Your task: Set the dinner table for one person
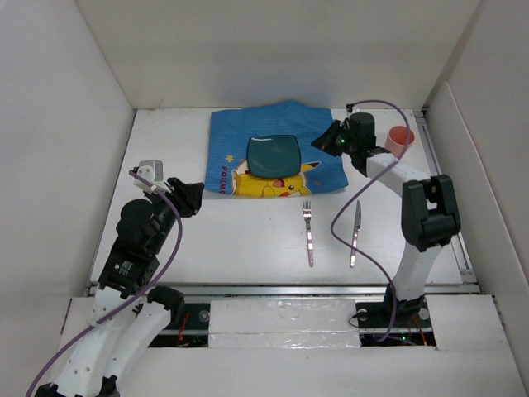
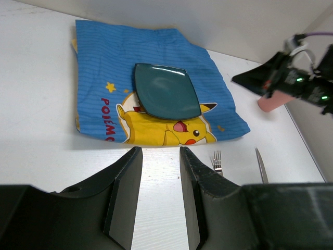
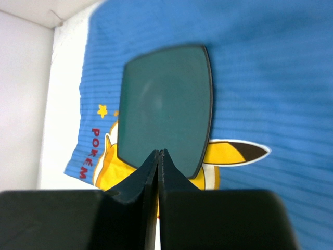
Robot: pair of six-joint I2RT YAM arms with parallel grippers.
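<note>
Both arms are built alike: white tube-shaped links joined by chunky black housings. The left arm (image 1: 136,240) bears a small white printed marking on its black housing and a pale grey block by the wrist. A purple cable (image 1: 179,233) runs along it, and a 2nd purple cable (image 1: 334,225) loops off the right arm (image 1: 430,211), whose wrist shows small green lights. The left gripper (image 2: 159,152) and right gripper (image 3: 158,155) each have 2 matte black, wedge-shaped fingers.
</note>
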